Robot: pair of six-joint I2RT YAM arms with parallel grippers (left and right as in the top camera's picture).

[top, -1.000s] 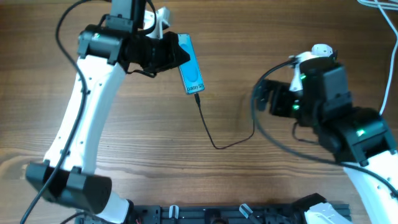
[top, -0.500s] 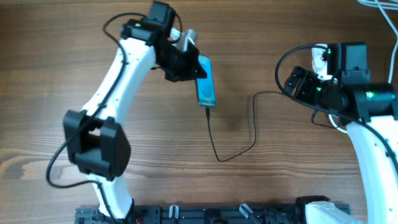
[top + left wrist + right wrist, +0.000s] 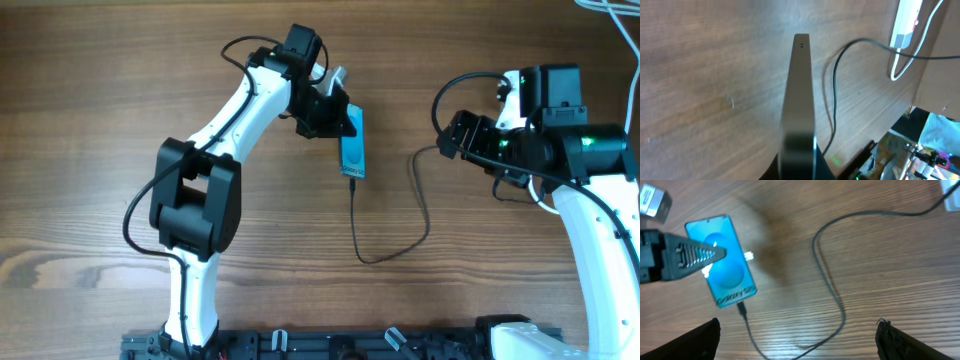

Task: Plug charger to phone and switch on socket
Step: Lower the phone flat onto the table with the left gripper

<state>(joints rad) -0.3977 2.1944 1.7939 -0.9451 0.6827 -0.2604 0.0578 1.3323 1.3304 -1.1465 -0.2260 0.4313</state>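
My left gripper (image 3: 338,112) is shut on the phone (image 3: 354,148) and holds it tilted above the table. The right wrist view shows its cyan screen (image 3: 722,280), and the left wrist view shows it edge-on (image 3: 799,95). The charger's thin black cable (image 3: 392,250) loops across the table, and its dark plug (image 3: 741,309) sits at the phone's "Galaxy S25" end. The white socket with its red switch (image 3: 906,22) lies at the far right, mostly hidden under my right arm in the overhead view. My right gripper (image 3: 800,345) is open and empty above the cable loop, to the right of the phone.
A thick white lead (image 3: 900,67) loops beside the socket and runs off at the table's top right (image 3: 622,35). A white adapter (image 3: 951,187) shows at the top right corner of the right wrist view. The table edge lies past the socket.
My left arm has carried the phone to the right and slightly down, dragging the plugged cable with it. My right arm has turned and shifted a little to the right.
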